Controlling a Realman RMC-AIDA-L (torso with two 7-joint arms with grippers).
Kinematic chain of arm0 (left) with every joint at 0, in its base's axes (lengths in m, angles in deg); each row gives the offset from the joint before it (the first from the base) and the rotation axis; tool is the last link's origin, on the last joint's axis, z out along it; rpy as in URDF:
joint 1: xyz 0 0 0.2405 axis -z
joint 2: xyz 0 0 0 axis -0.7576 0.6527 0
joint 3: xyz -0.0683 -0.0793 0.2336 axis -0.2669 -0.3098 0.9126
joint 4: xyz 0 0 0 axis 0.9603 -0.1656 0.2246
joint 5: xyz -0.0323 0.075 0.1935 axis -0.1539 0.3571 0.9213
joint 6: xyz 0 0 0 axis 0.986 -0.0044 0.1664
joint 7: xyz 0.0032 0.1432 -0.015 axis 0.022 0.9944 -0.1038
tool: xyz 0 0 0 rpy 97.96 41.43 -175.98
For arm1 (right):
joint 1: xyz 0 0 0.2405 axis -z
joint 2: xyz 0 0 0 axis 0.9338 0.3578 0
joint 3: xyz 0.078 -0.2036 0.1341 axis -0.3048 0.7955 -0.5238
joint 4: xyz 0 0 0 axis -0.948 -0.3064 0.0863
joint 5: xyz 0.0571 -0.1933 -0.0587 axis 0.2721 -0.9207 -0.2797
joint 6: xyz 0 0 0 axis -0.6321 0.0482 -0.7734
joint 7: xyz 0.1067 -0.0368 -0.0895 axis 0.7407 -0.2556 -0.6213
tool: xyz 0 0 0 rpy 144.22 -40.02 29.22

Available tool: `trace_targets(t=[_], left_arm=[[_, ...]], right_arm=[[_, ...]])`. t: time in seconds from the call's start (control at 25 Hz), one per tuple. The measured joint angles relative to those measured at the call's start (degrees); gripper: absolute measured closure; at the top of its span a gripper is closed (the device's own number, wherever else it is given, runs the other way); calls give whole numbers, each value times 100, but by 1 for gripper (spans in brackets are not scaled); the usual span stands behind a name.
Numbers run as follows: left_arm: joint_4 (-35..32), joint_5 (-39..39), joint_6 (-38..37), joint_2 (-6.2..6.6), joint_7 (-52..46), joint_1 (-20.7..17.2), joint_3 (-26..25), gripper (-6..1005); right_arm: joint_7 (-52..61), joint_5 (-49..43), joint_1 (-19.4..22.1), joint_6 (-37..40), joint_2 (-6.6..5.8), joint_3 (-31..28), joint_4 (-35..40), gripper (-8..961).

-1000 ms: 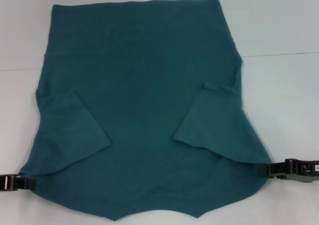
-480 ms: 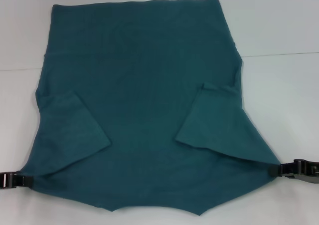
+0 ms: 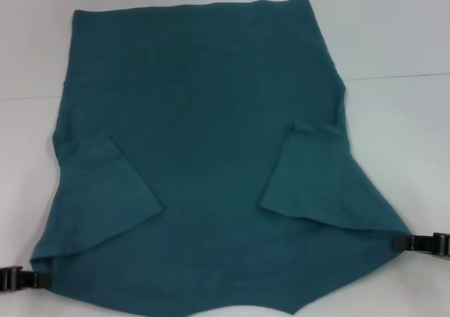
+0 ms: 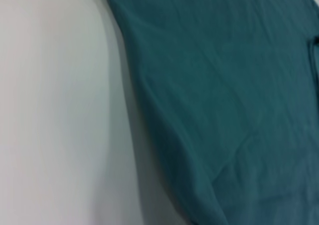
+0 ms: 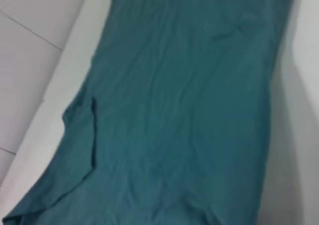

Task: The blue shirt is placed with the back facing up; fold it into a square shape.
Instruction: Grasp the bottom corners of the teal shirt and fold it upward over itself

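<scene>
Nearest, the left gripper (image 3: 28, 279) and right gripper (image 3: 415, 242) each pinch a near corner of the plain teal-blue fabric shirt (image 3: 204, 127), spread on the white table (image 3: 401, 43) (sleeves folded inward). Uneven pulling could skew the fold.

All I can see of my left tool (image 3: 24, 279) and right tool (image 3: 422, 243) is black, blocky, ridged housing, with small pale flecks.

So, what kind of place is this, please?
Probably a lab or test bench, not a home: a bare white table holds only the blue shirt, with the left pincer and the right pincer at its near corners.
</scene>
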Motion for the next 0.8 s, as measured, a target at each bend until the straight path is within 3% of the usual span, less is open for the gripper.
trace_targets(t=[0.4,0.8], left_arm=[[230,-400,-702,5,385,-296,-779,991],[311,-473,-1038,-29,578,-563,-1190,991]], right_arm=[[-885,3,259,544,-3,-541,10,921],[-1265,8,718,1026,-34,-998,19,921]])
